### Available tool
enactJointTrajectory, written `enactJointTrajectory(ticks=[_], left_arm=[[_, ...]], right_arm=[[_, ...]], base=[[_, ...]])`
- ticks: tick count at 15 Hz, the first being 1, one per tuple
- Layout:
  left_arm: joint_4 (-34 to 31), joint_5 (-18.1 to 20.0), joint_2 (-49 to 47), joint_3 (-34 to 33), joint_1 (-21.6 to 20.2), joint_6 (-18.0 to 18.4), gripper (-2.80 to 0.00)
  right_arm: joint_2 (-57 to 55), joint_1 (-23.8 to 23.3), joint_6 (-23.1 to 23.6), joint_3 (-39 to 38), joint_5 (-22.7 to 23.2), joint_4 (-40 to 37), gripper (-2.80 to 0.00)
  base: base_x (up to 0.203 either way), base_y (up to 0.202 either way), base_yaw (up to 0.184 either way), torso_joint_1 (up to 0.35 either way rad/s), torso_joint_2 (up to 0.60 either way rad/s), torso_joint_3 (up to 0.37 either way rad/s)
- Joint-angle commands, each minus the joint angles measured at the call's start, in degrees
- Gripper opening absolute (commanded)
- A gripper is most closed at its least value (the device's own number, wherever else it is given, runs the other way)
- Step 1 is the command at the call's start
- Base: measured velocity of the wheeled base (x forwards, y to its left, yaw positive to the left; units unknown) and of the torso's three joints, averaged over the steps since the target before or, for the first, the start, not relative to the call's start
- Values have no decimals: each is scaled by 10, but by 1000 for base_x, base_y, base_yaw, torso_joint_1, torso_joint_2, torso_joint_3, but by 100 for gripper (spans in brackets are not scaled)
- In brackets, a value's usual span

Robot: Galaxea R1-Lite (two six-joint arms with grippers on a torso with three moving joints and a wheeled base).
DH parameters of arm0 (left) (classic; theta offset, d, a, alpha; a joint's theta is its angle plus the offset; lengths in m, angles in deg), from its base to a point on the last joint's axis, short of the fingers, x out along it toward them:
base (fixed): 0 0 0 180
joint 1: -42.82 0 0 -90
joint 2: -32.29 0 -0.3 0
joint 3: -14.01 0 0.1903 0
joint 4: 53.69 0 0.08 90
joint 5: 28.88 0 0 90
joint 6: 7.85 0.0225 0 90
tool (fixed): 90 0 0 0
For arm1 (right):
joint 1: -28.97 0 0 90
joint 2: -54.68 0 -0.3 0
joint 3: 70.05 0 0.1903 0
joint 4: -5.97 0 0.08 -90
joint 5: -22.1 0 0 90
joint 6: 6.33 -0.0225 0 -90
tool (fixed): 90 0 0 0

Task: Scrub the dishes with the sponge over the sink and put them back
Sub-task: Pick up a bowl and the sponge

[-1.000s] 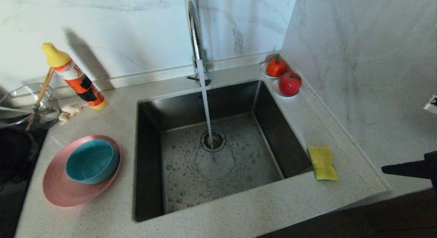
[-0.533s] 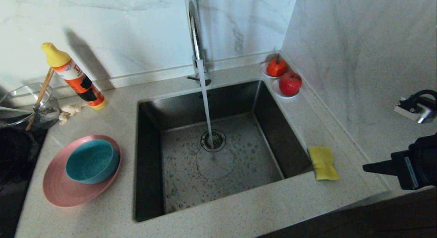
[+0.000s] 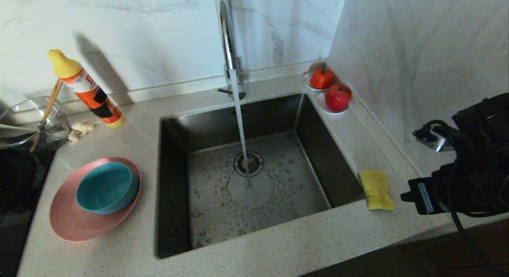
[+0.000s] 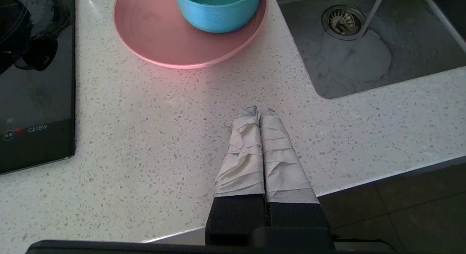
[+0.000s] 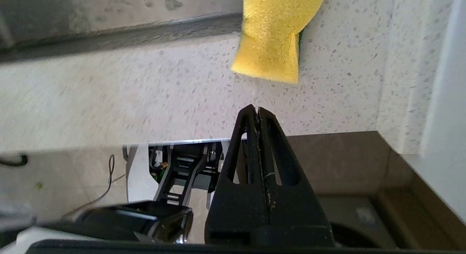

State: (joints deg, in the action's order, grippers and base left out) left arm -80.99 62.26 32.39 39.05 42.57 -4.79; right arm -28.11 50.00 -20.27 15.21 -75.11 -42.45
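At the near right edge of the counter [image 3: 278, 249], the right gripper [image 5: 257, 110] is seen to have been brought in from the side over the last second, fingers pressed together and empty, just short of the yellow sponge [image 3: 375, 189] lying beside the sink [image 3: 175, 181]. The sponge pickup is judged imminent, though the fingers must be opened first. The left gripper [image 4: 259, 113] is parked closed over the counter near the pink plate [image 3: 67, 221] carrying the teal bowl [image 3: 105, 187]. Farther back, water is run from the tap [image 3: 226, 38], and chopsticks [image 3: 49, 106] are stood in a glass bowl [image 3: 24, 126].

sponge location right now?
Head view: the sponge lies on the counter at the sink's right rim, near the front corner, with the shut right gripper just short of it.
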Motion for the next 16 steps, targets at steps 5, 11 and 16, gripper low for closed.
enactJointTrajectory(ticks=[5, 11, 16], left_arm=[[0, 0, 0, 0, 0, 0, -280], [0, 0, 0, 0, 0, 0, -280], [0, 0, 0, 0, 0, 0, -280]], right_arm=[[-66, 17, -60, 18, -50, -1, -280], [-111, 13, -86, 27, -61, -1, -280], [-135, 14, -87, 47, -59, -3, -280]], base=[[0, 0, 0, 0, 0, 0], [0, 0, 0, 0, 0, 0], [0, 0, 0, 0, 0, 0]])
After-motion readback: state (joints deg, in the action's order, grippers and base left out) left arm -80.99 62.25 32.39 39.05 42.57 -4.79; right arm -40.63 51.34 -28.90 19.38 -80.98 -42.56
